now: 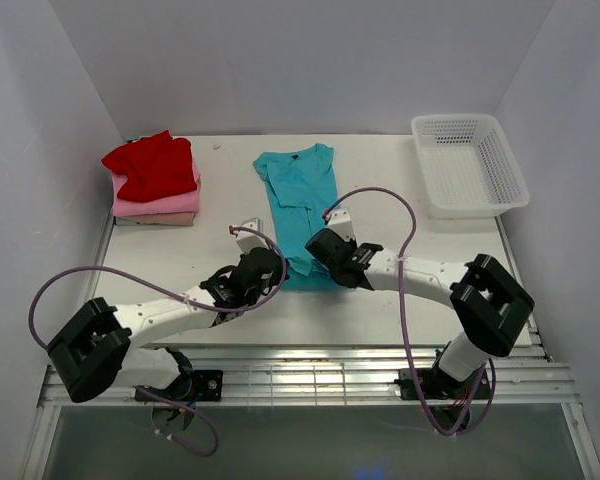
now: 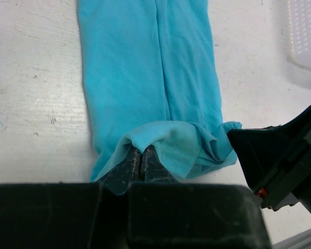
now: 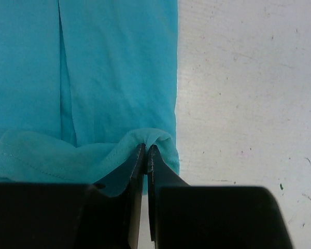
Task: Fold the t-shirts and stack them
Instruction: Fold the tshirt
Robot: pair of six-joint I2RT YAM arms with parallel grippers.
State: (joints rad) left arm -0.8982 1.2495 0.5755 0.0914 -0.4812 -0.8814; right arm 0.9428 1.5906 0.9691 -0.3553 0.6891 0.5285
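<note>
Folded narrow on the middle of the surface [image 1: 400,300], the teal t-shirt [image 1: 298,195] runs lengthwise toward the far side, its near hem pinched at the left corner by the left jaws and at the right corner by the right jaws.

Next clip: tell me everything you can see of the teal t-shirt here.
The teal t-shirt is plain, soft, thin-looking cloth, folded lengthwise into a narrow strip with a fold line running down its middle. It lies flat on the white table, neckline at the far end and hem toward the arms. The near hem is raised and curled: the left gripper pinches its left corner and the right gripper its right corner, both shut on the cloth.
</note>
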